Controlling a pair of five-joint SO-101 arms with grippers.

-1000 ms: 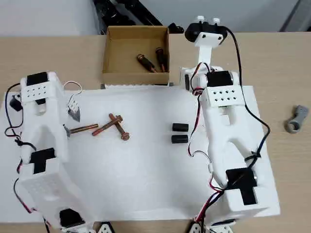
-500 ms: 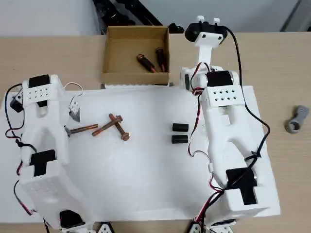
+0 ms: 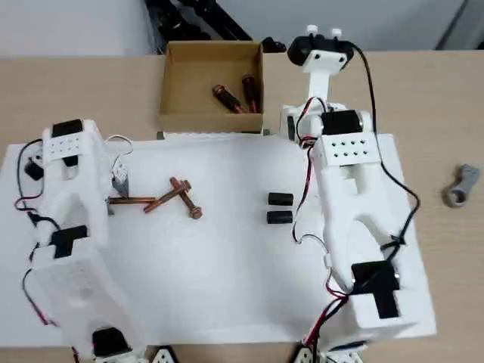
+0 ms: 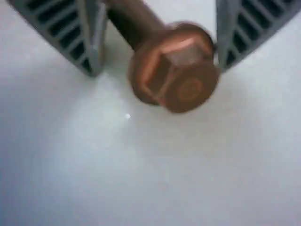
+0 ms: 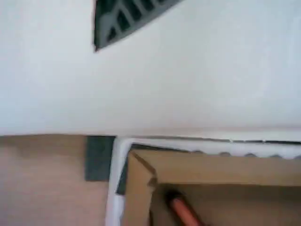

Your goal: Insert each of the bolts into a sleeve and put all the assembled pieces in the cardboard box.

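High view gives us two sleeved copper bolts [image 3: 227,98] in the brown cardboard box [image 3: 212,121] — done. Three loose copper bolts [image 3: 168,195] and two black cylindrical sleeves [image 3: 280,198] lie on the white mat [image 3: 227,272] — unassembled. Our left gripper [image 4: 157,66] stands open astride the nearest bolt [image 4: 174,75].

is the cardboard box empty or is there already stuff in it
Not empty. In the high view, two copper-coloured pieces with dark ends lie on the floor of the cardboard box.

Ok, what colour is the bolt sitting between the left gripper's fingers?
The bolt is a shiny copper-brown, best seen in the left wrist view.
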